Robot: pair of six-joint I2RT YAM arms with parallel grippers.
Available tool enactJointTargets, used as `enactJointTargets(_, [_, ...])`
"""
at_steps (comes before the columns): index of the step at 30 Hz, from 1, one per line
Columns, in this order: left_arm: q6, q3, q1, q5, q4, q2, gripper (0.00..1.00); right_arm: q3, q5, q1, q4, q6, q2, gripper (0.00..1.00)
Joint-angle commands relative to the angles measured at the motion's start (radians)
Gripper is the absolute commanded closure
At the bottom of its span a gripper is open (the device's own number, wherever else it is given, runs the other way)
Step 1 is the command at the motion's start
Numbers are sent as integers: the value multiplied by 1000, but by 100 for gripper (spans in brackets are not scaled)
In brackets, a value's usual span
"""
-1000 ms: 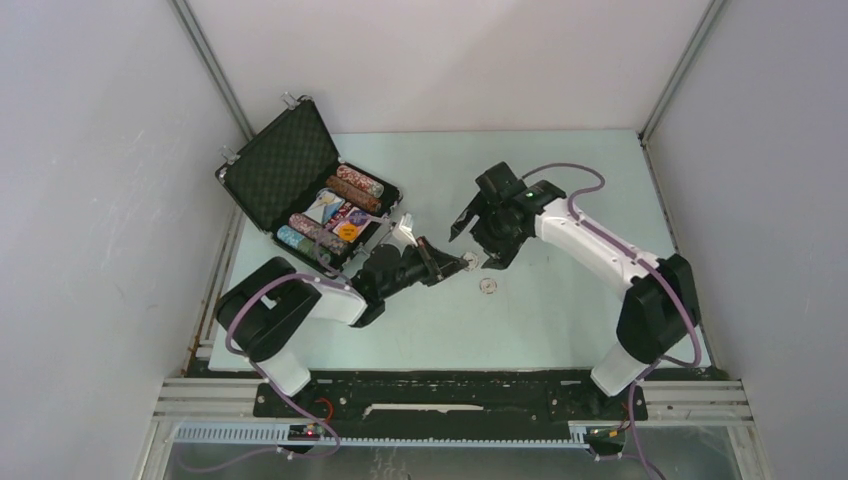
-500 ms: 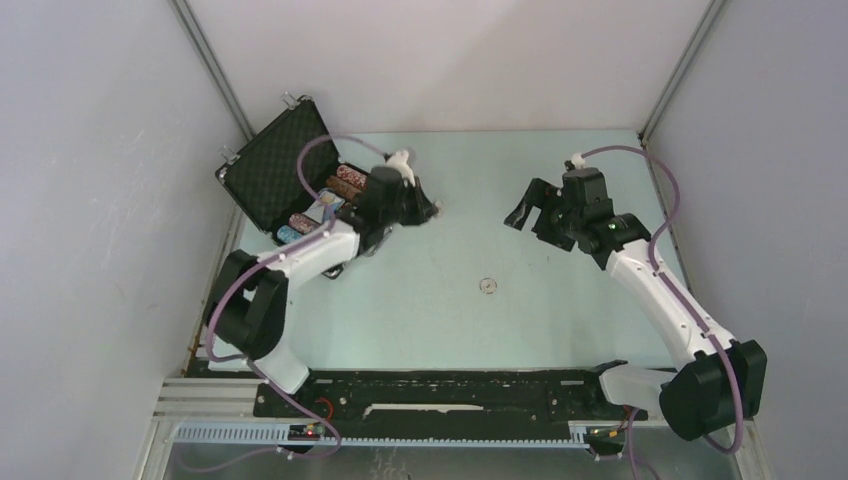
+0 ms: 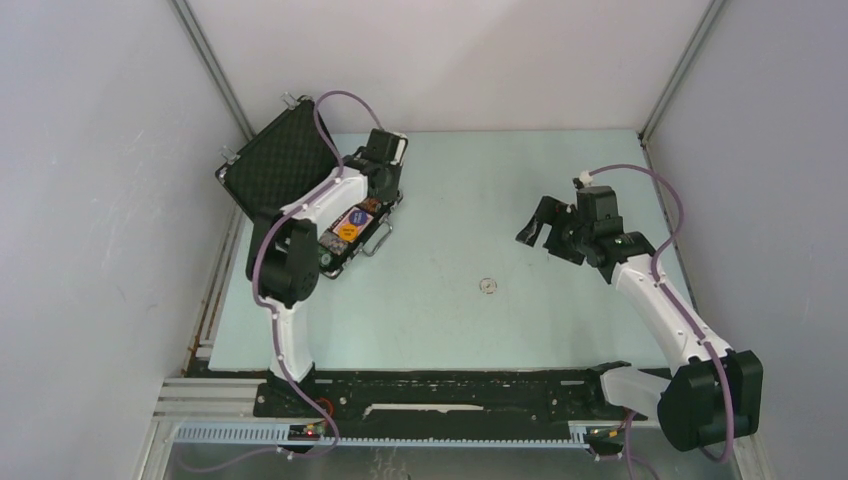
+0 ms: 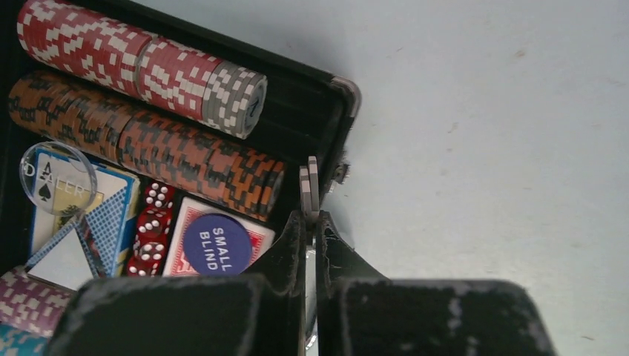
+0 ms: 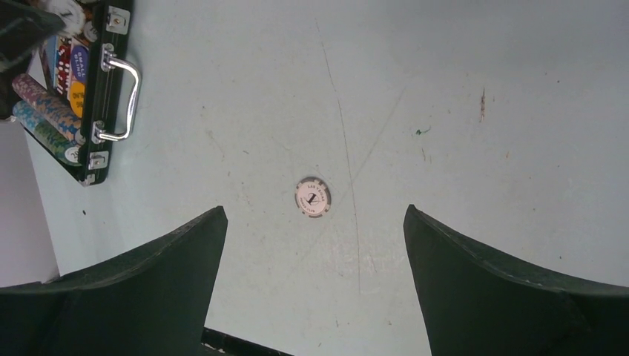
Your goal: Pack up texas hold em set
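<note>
Left fingers [image 4: 291, 245] pinch thin grey-white round chips [image 4: 308, 185] at the black silver-edged case [image 4: 337, 111] corner; right fingers [image 5: 163, 274] gape wide above the worktop [image 5: 445, 89] centre.

One overhead camera, two on wrists.
Top looks down on the whole desk [image 3: 480, 330]; left wrist is close above the case [image 4: 304, 104]; right wrist, higher, shares case and loose chip [image 5: 312, 197] with top.
</note>
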Motion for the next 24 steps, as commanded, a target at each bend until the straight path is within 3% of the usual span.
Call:
enactJointTargets(1, [97, 134, 28, -53, -82, 55, 100, -7, -24, -22, 65, -37, -32, 2])
enactJointTargets(13, [160, 336, 38, -69, -159, 190, 99, -37, -39, -28, 86, -46, -47, 4])
enactJointTargets(24, [151, 334, 40, -38, -149, 209, 99, -55, -54, -29, 108, -42, -52, 4])
